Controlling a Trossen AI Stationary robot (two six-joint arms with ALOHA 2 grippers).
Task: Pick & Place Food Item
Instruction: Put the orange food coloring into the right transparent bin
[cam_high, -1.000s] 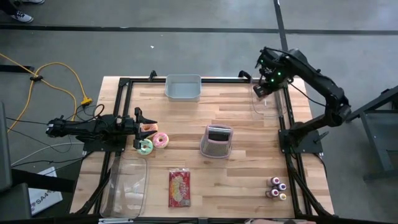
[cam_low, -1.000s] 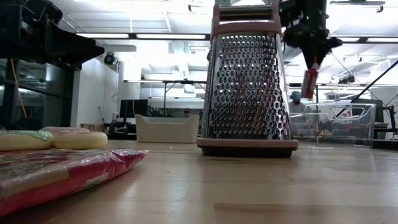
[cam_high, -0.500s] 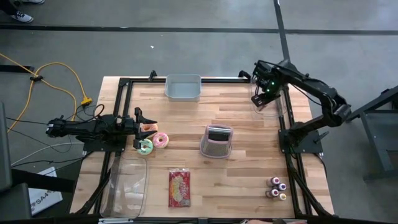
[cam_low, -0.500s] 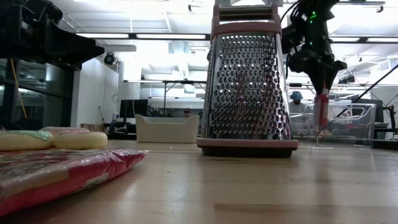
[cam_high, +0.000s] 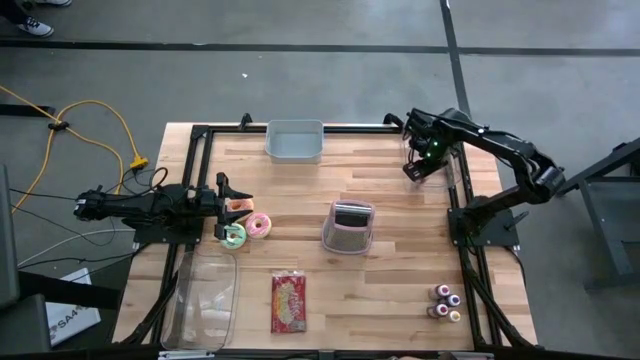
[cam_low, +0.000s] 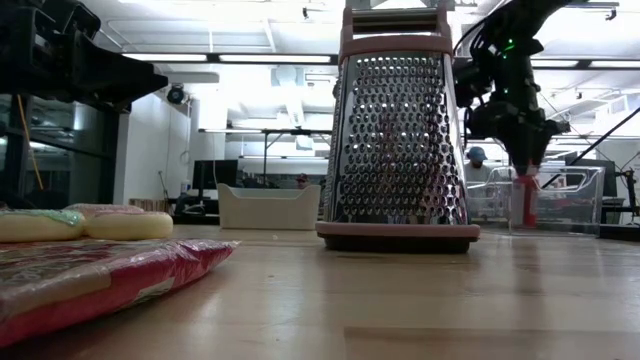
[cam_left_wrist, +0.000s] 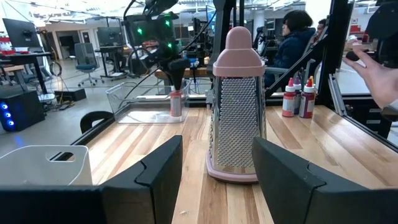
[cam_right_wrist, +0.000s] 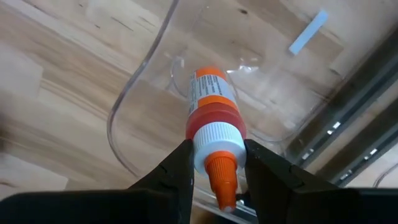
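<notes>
A small orange-red bottle (cam_right_wrist: 210, 99) with a white cap and orange nozzle hangs upright in my right gripper (cam_high: 414, 169), which is shut on it and points down at the table's far right. The bottle (cam_low: 523, 200) is down between the walls of a clear plastic container (cam_low: 575, 200); whether its base touches the floor I cannot tell. From the left wrist view the bottle (cam_left_wrist: 176, 103) shows inside that container. My left gripper (cam_high: 224, 206) waits level and open at the table's left edge, beside three doughnuts (cam_high: 248, 229). My right gripper pinches the bottle's white cap (cam_right_wrist: 217, 138) between its two fingers, one on each side. The fingers come from above, pointing down. The bottle hangs upright below them, nozzle up, its body inside the clear container.
A pink-framed box grater (cam_high: 349, 227) stands mid-table. A grey bin (cam_high: 295, 141) sits at the far edge, a red packet (cam_high: 288, 302) and a second clear container (cam_high: 205, 300) near the front left, small bottles (cam_high: 446, 301) at the front right. People sit beyond the table (cam_left_wrist: 298, 37).
My right gripper has come down with the bottle, staying shut on it and pointing down. The bottle, first held high above the clear container, now hangs low between its walls.
</notes>
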